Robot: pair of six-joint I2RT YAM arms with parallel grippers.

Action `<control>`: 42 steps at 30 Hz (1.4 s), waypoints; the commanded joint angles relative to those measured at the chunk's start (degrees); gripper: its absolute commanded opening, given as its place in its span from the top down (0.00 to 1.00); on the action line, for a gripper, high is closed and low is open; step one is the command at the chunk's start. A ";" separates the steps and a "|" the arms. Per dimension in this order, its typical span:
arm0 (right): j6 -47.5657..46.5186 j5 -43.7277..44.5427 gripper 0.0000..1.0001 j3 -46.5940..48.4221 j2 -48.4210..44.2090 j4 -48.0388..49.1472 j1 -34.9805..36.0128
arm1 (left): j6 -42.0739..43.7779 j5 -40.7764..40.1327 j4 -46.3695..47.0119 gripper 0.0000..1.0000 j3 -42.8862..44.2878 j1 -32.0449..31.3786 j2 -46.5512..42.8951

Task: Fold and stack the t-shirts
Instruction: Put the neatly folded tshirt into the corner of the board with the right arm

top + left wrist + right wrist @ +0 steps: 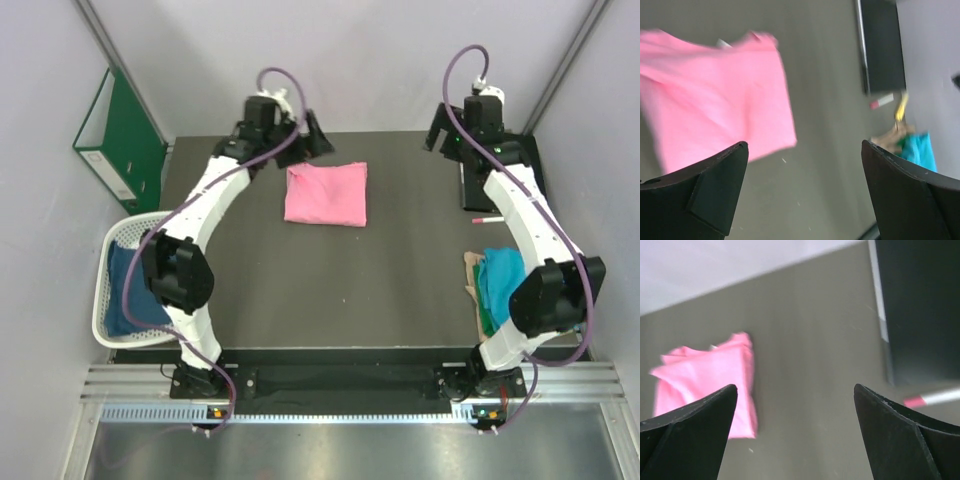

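Observation:
A folded bright pink t-shirt (326, 194) lies flat on the dark table, toward the back and left of centre. My left gripper (316, 138) hovers just behind its far left corner, open and empty. In the left wrist view the pink t-shirt (715, 115) sits up and left of the open gripper (805, 150). My right gripper (438, 128) hangs open at the back right, well apart from the shirt. Its wrist view shows the pink t-shirt (705, 385) to the left of the gripper (795, 390). A dark blue t-shirt (125, 290) fills the basket. A teal t-shirt (500, 280) lies bunched at the right edge.
A white lattice basket (110, 250) hangs off the table's left edge. A green ring binder (120, 140) leans on the left wall. A black slab (500, 180) and a pink-tipped pen (488, 218) lie at the back right. Tan cloth (470, 270) pokes out beside the teal shirt.

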 commanded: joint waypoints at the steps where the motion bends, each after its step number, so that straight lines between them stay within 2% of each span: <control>1: -0.55 10.10 0.00 -10.72 -4.44 -13.55 -1.60 | 2.68 2.19 -5.61 0.01 -7.08 -8.91 0.73; 5: 1.29 11.18 0.02 -20.59 -11.21 -17.68 -1.60 | -0.66 3.25 -1.92 0.01 -13.24 -14.71 -0.58; 8: 2.34 9.60 0.01 -25.78 -14.99 -22.60 -1.60 | -1.81 2.82 -0.86 0.01 -16.93 -16.48 -2.25; 15: 5.68 10.37 0.00 -39.04 -20.44 -29.46 -0.11 | -2.25 1.93 -1.73 0.01 -23.18 -17.10 -6.38; 19: 9.46 13.98 0.00 -41.34 -18.87 -32.02 1.73 | -2.60 2.11 -1.21 0.01 -25.29 -17.10 -8.05; 22: 12.53 17.49 0.00 -40.12 -15.36 -33.86 4.98 | -2.51 2.90 -1.21 0.01 -26.26 -17.10 -8.76; 28: 17.89 25.93 0.03 -33.01 0.80 -40.00 14.12 | -0.93 4.92 -1.30 0.01 -26.52 -17.02 -8.06; 31: 19.92 30.85 0.20 -30.80 8.62 -43.17 15.45 | -0.23 6.06 -0.95 0.01 -25.56 -16.93 -6.83; 33: 21.06 33.31 0.22 -30.27 10.74 -44.40 15.36 | 0.12 6.94 -1.03 0.01 -24.59 -16.93 -5.69; 42: 26.43 37.10 0.18 -30.62 21.99 -48.28 15.27 | 1.79 10.46 -1.38 0.01 -22.31 -14.91 -3.93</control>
